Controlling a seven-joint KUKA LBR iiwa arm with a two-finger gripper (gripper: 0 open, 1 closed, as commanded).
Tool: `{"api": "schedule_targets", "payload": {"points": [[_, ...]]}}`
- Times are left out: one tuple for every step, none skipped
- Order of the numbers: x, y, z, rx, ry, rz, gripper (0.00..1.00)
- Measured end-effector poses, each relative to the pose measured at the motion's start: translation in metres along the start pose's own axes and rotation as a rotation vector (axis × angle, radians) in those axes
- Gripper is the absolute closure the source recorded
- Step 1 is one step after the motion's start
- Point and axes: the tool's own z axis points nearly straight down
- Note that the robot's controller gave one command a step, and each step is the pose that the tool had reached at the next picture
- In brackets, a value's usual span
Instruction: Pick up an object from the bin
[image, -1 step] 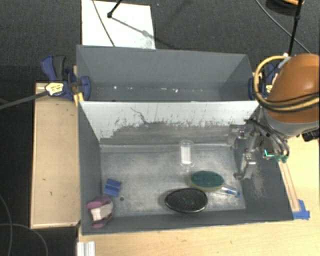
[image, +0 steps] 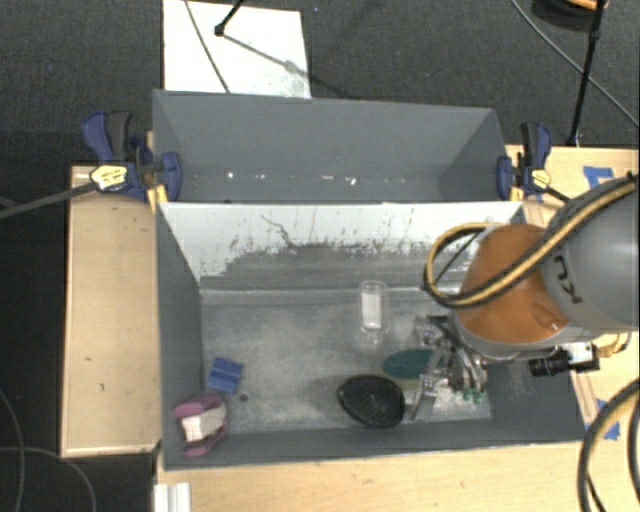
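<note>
My gripper (image: 440, 378) is low in the bin's front right part, its body under the orange wrist cover. A flat teal green piece (image: 404, 364) lies right against its left side, partly hidden by it. A black oval mesh object (image: 371, 400) lies just left of and below the gripper on the bin floor. A small clear plastic vial (image: 372, 305) stands a little farther back, toward the middle.
A small blue block (image: 225, 375) and a pink and white object (image: 201, 420) lie in the front left corner. The arm with its orange cover and yellow-black cables covers the bin's right side.
</note>
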Motion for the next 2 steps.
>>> {"api": "schedule_targets", "payload": {"points": [[-0.001,0.0,-0.002,0.0,-0.003,-0.004,1.0],[-0.002,-0.007,-0.144,-0.001,-0.01,-0.013,1.0]]}}
